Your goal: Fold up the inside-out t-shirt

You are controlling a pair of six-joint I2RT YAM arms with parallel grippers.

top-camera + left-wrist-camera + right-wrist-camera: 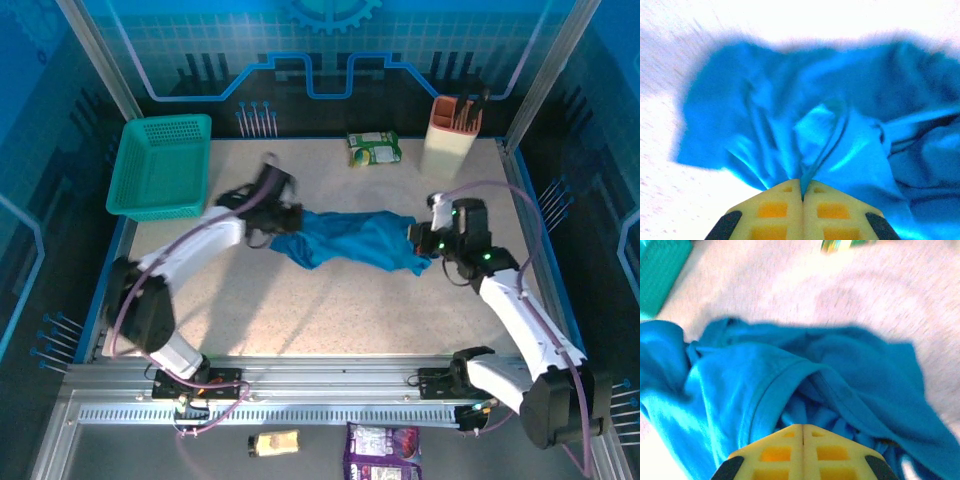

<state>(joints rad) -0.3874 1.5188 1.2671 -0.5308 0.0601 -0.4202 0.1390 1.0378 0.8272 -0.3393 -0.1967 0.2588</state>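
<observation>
The inside-out t-shirt (350, 240) is a plain blue cloth held up bunched in a long rumpled strip between my two grippers, above the middle of the table. My left gripper (285, 225) is at its left end, and in the left wrist view the left gripper (802, 189) is shut, with a fold of the t-shirt (840, 130) pinched between the yellow pads. My right gripper (420, 240) is at the shirt's right end. In the right wrist view the right gripper (803, 430) is shut against gathered folds of the t-shirt (740, 375), just under a hemmed sleeve opening.
A teal mesh basket (160, 165) stands at the back left. A green snack packet (373, 148) and a beige holder (452, 135) are at the back. Two more packets (382, 452) lie below the front rail. Bare table lies in front of the shirt.
</observation>
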